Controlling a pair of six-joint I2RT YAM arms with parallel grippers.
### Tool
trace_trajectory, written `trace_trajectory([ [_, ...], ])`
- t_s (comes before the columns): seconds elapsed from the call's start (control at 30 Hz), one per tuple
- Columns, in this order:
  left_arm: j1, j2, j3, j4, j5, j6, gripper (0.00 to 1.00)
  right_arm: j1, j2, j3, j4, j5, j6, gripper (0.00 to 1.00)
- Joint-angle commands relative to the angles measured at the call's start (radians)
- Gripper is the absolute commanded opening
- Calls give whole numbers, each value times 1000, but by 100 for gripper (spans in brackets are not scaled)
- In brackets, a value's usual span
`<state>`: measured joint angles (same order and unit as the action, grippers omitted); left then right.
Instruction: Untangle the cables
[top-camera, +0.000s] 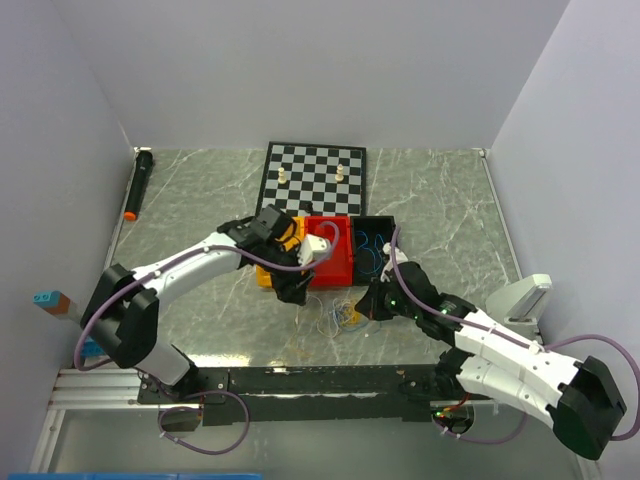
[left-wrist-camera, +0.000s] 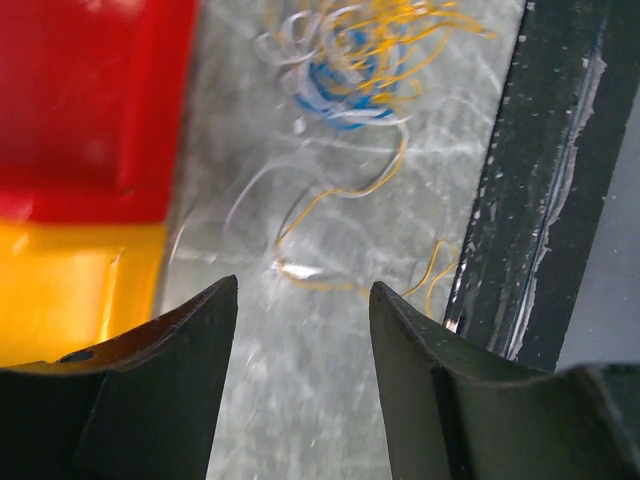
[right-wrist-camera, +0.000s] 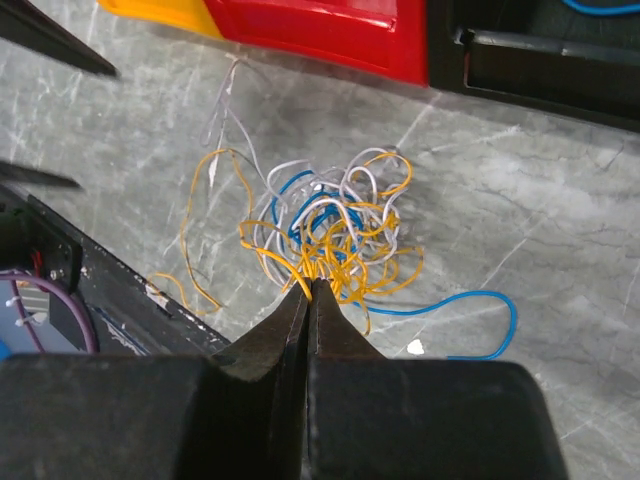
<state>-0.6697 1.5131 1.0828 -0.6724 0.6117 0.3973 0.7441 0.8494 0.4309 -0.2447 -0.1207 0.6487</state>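
Tangled cables (right-wrist-camera: 330, 225) lay on worktop (right-wrist-camera: 520, 200) just near side of red tray (right-wrist-camera: 330, 30). Right fingers (right-wrist-camera: 285, 330) pressed together, pinching orange-yellow strands at knot's near edge. Left fingers (left-wrist-camera: 190, 340) spread, empty; knot lay ahead, stray yellow tail nearest. Right arm closer.

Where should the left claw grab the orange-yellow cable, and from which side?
Probably the loose orange-yellow tail that trails out of the tangle toward the open left claw. Come straight down from above, claw across the strand: it lies on the table, clear of the tangle, while the right claw is shut on orange-yellow strands at its edge.
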Motion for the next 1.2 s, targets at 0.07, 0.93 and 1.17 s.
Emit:
trace_trajectory([
  [0.07, -64, 102, 95, 59, 65, -61, 61, 8, -33, -11, 5, 12, -21, 0],
  [0.93, -179, 378, 309, 62, 120, -167, 67, 20, -7, -64, 22, 7, -80, 0],
  [1.17, -226, 395, 289, 74, 22, -138, 38, 21, -16, -60, 22, 10, -80, 0],
])
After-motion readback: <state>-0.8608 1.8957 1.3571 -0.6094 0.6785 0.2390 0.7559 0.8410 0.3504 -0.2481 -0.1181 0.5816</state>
